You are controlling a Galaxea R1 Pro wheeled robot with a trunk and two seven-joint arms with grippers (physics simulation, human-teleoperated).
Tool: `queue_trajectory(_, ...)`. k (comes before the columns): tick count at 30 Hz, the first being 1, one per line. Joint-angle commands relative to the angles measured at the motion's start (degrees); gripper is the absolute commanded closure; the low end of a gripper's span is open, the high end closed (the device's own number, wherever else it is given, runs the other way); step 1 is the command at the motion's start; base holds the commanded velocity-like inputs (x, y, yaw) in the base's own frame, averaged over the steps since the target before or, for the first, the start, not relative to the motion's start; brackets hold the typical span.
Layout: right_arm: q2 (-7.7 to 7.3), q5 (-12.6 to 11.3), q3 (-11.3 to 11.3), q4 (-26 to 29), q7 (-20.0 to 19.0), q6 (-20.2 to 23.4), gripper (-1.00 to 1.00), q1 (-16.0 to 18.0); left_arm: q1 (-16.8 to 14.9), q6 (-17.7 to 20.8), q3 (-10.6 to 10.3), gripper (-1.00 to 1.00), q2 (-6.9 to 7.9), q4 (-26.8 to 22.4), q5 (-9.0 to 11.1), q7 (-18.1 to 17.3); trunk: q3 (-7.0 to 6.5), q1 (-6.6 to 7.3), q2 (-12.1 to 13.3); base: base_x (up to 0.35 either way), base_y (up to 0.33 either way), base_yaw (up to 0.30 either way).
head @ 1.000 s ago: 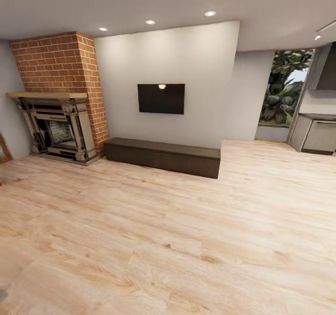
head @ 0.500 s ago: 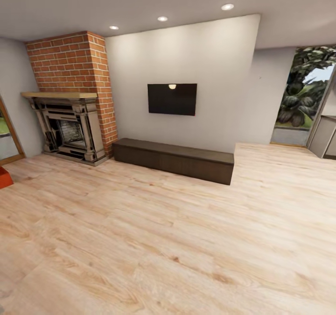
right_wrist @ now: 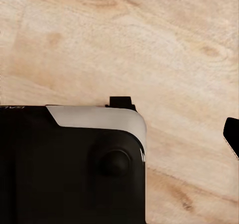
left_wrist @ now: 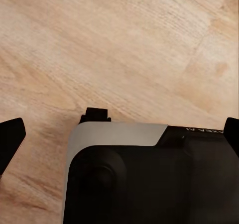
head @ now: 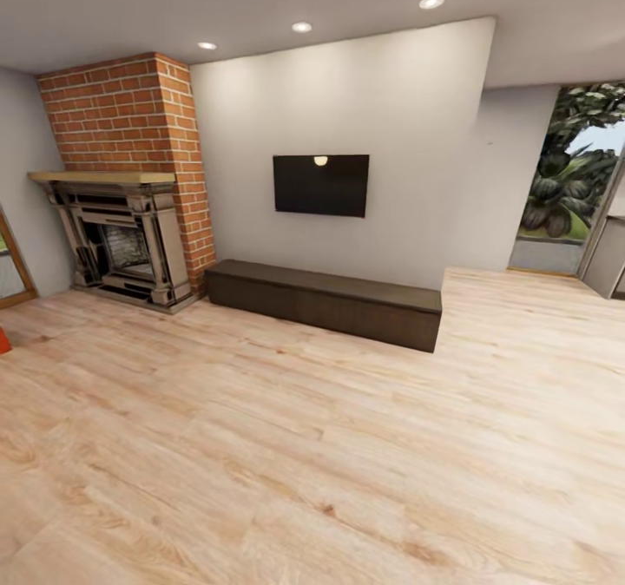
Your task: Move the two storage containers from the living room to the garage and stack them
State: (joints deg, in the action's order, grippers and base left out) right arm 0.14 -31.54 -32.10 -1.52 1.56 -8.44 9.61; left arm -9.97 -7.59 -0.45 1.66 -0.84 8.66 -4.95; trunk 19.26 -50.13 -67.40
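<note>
A sliver of one red-orange storage container shows at the far left edge of the head view, on the living room's light wood-plank floor; the rest of it is cut off. The other container is out of view. In the left wrist view my left gripper hangs open over the planks, its dark fingertips far apart at both edges. A single dark fingertip of my right gripper sits at the edge of the right wrist view, spread wide, with nothing held.
The brick fireplace stands at the back left. A low dark bench runs under a wall-mounted TV. A glass opening with plants is at the right. My own grey-black body lies below both wrists.
The whole head view has shifted as the camera turned. The orange container came in at the left edge half a second ago and now shows as a smaller sliver.
</note>
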Motion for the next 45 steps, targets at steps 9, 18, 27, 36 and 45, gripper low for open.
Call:
queue_trajectory(9,-0.12,-0.25,-0.43,-0.15,0.02,-0.33,-1.00,0.06,-0.05,-0.15,-0.07,-1.00,0.01,0.07,0.57,-0.33,0.07,-0.03,-0.04,0.322,0.000,0.000)
queue_trajectory(18,-0.24,-0.15,-0.46,-0.15,-0.01,-0.35,-1.00,0.06,-0.05,-0.15,-0.07,-1.00,0.01,0.09,0.57,-0.32,0.07,-0.03,-0.04,0.322,0.000,0.000)
queue_trajectory(27,-0.03,-0.52,-0.43,-0.15,0.02,-0.32,-1.00,0.06,-0.05,-0.15,-0.07,-1.00,0.01,0.08,0.58,-0.33,0.07,-0.03,-0.04,0.322,0.000,0.046)
queue_trajectory(36,0.00,-0.41,-0.42,-0.15,0.02,-0.35,-1.00,0.06,-0.05,-0.15,-0.07,-1.00,0.02,0.10,0.57,-0.32,0.07,-0.03,-0.04,0.322,0.000,0.250)
queue_trajectory(45,0.04,-0.36,-0.42,-0.15,0.02,-0.35,-1.00,0.06,-0.05,-0.15,-0.07,-1.00,0.10,0.11,0.59,-0.34,0.07,-0.03,-0.04,0.322,0.000,0.271)
